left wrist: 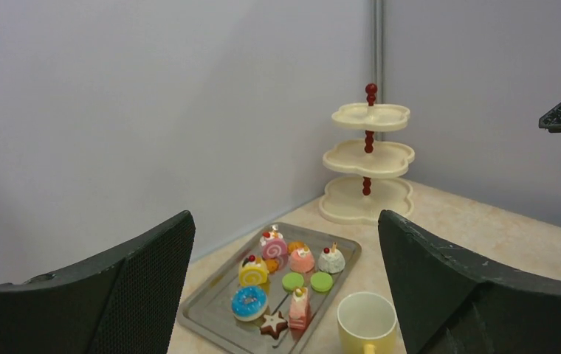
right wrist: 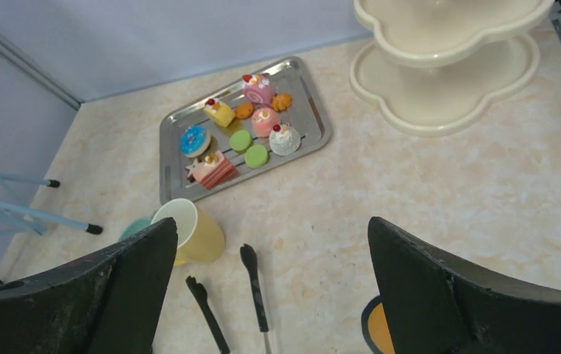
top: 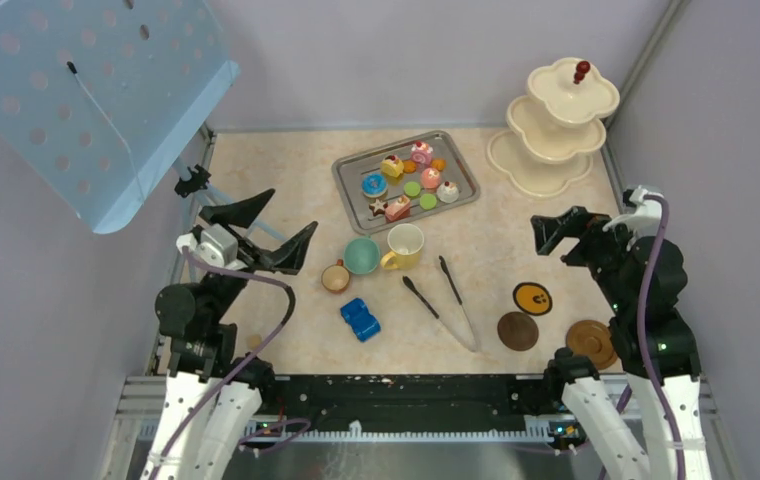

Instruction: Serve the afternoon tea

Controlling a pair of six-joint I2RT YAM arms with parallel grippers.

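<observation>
1. Both pincers are spread wide and hold nothing; our left gripper (top: pixel 274 232) hangs over the left side of the table (top: pixel 501 235) and our right gripper (top: pixel 563 238) over the right side; neither touches any item.
2. The toy cakes and macarons (top: pixel 411 180) sit bunched on a metal tray (top: pixel 348 172) at the middle back; we judge they are stock waiting to be moved, since every tier of the cream three-tier stand (top: pixel 553 125) in the far right corner is bare.
3. The teal cup (top: pixel 362 255), yellow mug (top: pixel 405 245) and small brown cup (top: pixel 335 276) cluster just in front of the tray; the three coasters (top: pixel 517 331) lie well apart from them at the near right, none bearing a cup; we judge the serving not yet begun.
4. The pair of black-tipped tongs (top: pixel 446 300) lies between cups and coasters; a blue toy car (top: pixel 360 319) rests near the brown cup; both sit in the near lane that a cup would cross.
5. Open table runs between tray and stand, a free path for our right arm; the stand is tucked against the walls, so we can approach only from the front or left; its upper tiers overhang the lower ones, so we expect those need a sideways entry.
6. The cups crowd the tray's near edge, so we would come down on the cakes from above.
</observation>
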